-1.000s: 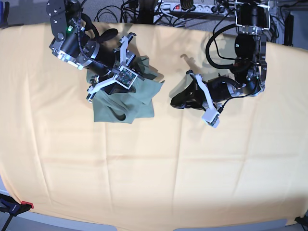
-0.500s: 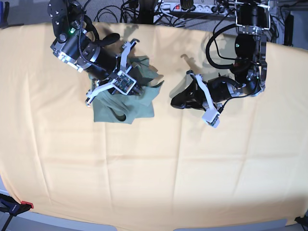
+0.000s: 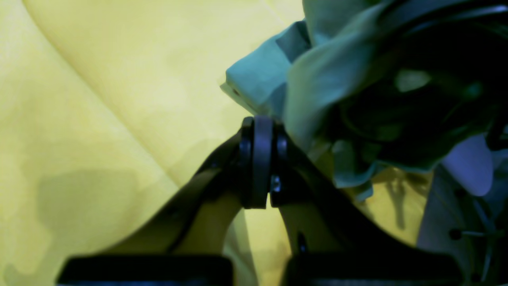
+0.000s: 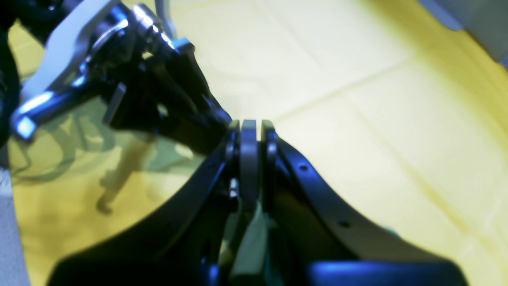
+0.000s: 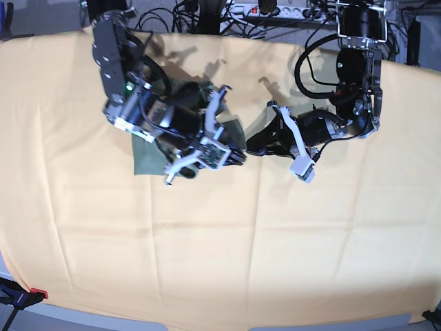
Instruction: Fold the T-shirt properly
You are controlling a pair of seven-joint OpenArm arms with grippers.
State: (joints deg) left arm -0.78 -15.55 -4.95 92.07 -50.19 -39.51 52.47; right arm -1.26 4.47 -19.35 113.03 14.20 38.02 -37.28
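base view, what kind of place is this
Probably a robotics lab bench: two robot arms work over a table draped in an orange-yellow cloth, a power strip and loose cables lie behind, and a green T-shirt serves as practice piece.

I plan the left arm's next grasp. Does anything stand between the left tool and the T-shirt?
The right tool does. The left tool, shut and empty, points at the T-shirt, whose near edge lies just ahead over the yellow cloth. The right tool, shut, seems to grip the shirt.
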